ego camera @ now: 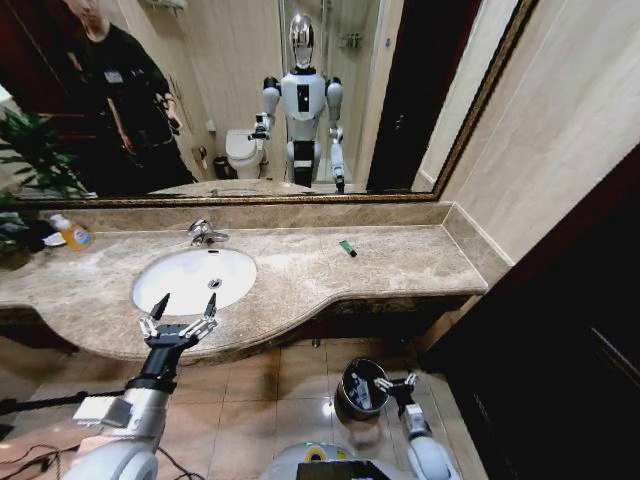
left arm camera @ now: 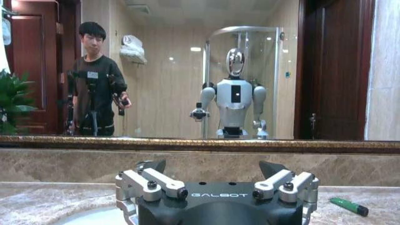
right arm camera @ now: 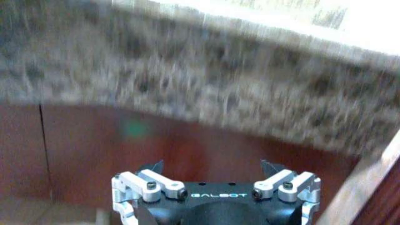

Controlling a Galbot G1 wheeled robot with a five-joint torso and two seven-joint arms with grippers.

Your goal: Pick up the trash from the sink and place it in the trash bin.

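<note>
The white oval sink (ego camera: 180, 285) sits in the beige marble counter, its bowl bare white around the drain. My left gripper (ego camera: 186, 303) hovers open over the sink's front rim; in the left wrist view its fingertips (left arm camera: 272, 168) stand wide apart with nothing between them. A small green piece of trash (ego camera: 347, 248) (left arm camera: 349, 206) lies on the counter to the right of the sink. The black trash bin (ego camera: 350, 375) stands on the floor tiles with white bits (ego camera: 361, 393) inside. My right gripper (ego camera: 392, 384) hangs open beside the bin's rim, below the counter edge (right arm camera: 206, 89).
A chrome faucet (ego camera: 205, 233) stands behind the sink. A clear bottle of orange liquid (ego camera: 73, 234) and a plant (ego camera: 25, 170) are at the far left. A mirror (ego camera: 250, 100) backs the counter. A dark door (ego camera: 580, 330) stands on the right.
</note>
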